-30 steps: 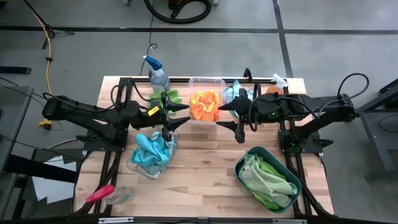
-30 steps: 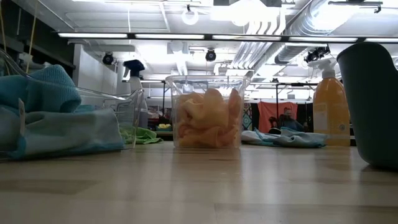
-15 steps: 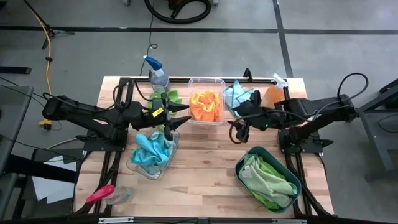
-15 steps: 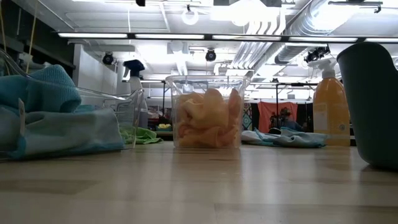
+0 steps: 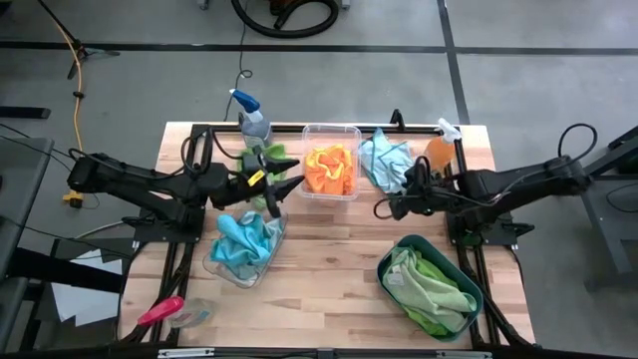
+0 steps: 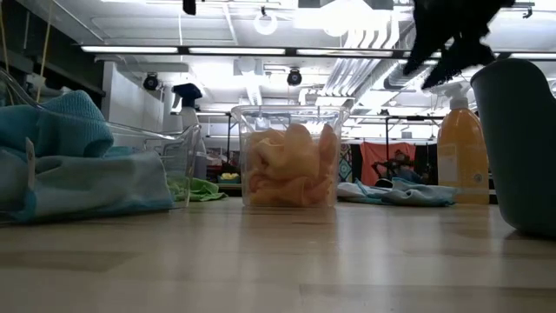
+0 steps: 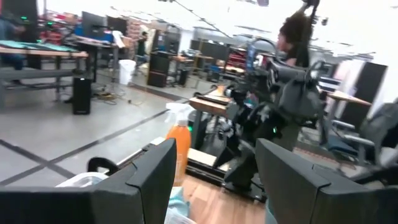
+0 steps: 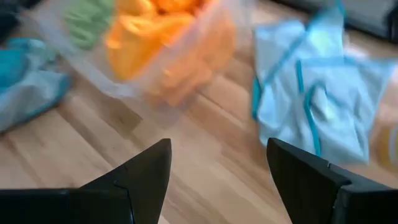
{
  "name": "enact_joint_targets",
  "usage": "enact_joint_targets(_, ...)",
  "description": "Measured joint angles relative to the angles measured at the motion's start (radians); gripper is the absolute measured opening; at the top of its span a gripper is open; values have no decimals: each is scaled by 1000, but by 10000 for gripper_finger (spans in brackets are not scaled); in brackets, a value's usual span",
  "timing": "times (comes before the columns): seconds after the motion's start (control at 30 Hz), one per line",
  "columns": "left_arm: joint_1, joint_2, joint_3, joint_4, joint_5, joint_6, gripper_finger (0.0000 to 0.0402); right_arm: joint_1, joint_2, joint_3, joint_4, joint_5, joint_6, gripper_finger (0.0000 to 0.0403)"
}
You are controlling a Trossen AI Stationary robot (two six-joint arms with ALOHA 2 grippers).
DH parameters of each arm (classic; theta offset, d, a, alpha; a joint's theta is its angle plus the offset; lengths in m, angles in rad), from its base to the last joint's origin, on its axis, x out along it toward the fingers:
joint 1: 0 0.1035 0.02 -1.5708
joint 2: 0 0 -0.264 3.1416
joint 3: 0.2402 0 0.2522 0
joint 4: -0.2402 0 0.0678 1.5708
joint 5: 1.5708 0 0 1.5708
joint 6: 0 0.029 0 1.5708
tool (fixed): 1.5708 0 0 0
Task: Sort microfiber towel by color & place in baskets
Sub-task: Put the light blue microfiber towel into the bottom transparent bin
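A wooden table [image 5: 329, 254] stands on a grey workshop floor, with a lit hall of benches and ceiling pipes behind it in the low view. At the table's far edge sits the clear deep tub [image 5: 331, 161] holding orange towels [image 5: 329, 168]. A loose light blue towel [image 5: 383, 162] lies flat on the wood just to its right, and a loose green towel [image 5: 278, 156] lies just to its left. The clear shallow dish [image 5: 244, 249] in front of that green towel holds blue towels [image 5: 242, 239], and the dark teal basin [image 5: 430, 286] at the near right holds green towels [image 5: 429, 284].

The right gripper [image 5: 395, 203] hovers over bare wood just in front of the loose blue towel, its fingers spread and holding nothing. The left gripper [image 5: 280, 185] hangs between the green towel and the shallow dish, beside the tub, fingers likewise spread and empty.

A blue-capped spray bottle [image 5: 250, 114] stands at the far edge behind the green towel, an orange spray bottle [image 5: 442, 148] right of the blue towel, and a pink-handled tool [image 5: 159, 310] lies at the near left corner.
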Motion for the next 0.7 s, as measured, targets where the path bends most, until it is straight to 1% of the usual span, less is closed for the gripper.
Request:
enact_joint_targets(0.1, 0, 0, 0, 0, -28, -20, 209, -75, 7, -39, 31, -77, 7, 261)
enact_joint_targets(0.2, 0, 0, 0, -3, -32, -43, 209, -168, 43, -41, 64, -138, 4, 261)
enact_joint_targets(0.27, 0, 0, 0, -3, -47, -43, 209, -235, 74, -29, 66, -141, 4, 261)
enact_joint_targets(0.37, 4, 0, 0, -3, -110, -33, 209, -342, 125, -23, 76, -136, 8, 261)
enact_joint_targets(0.47, 29, 0, 0, -3, -117, -2, 209, -437, 191, -23, 109, -174, 37, 261)
enact_joint_targets(0.57, 62, 0, 0, -4, -51, -1, 209, -497, 262, -23, 148, -190, 60, 261)
enact_joint_targets(0.7, 113, 0, 0, -48, 105, 0, 209, -544, 355, -23, 185, -181, 113, 261)
